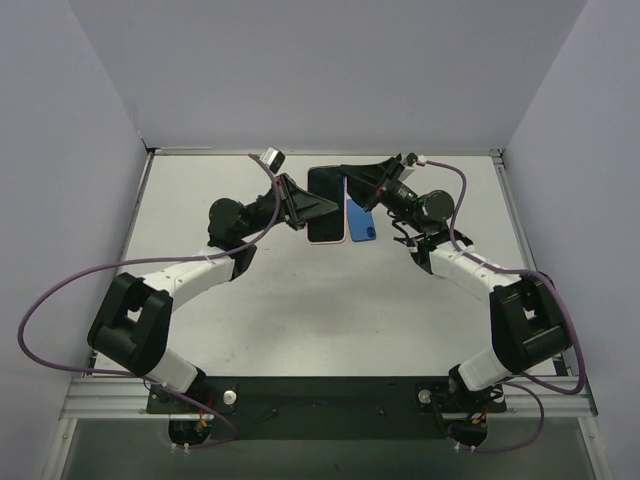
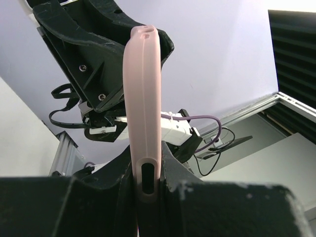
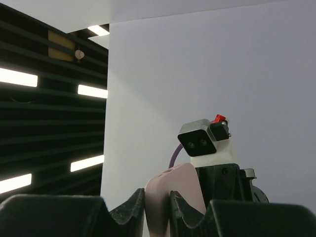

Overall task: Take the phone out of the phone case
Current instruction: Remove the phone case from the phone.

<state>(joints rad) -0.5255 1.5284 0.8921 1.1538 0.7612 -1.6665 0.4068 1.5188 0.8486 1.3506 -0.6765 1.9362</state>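
While both claws clench on it, the pink case (image 1: pixel 327 231) sits over the far middle of the tabletop (image 1: pixel 300 320), its long sides running away from the arm bases. The left claw (image 1: pixel 316 208) grips the case's left long edge about halfway along. In the left wrist view, the case (image 2: pixel 143 98) stands edge-on, squeezed tight between the two black fingers (image 2: pixel 111 197), with a slot in its rim level with their tips. The right claw (image 1: pixel 347 178) comes at the case from the right and bites its far right corner. In the right wrist view, a rounded pink corner (image 3: pixel 173 195) is wedged between that claw's fingers (image 3: pixel 126 212), with the left arm's camera block just behind the case.

From above, the phone (image 1: pixel 324 190) shows as a dark face over nearly the whole case, with only a thin pink rim showing around it. I cannot tell how far the phone is seated in it, nor whether the case touches the tabletop. A flat blue thing (image 1: pixel 362 224) with a small lens at its near corner lies just right of the case, partly under the right claw.
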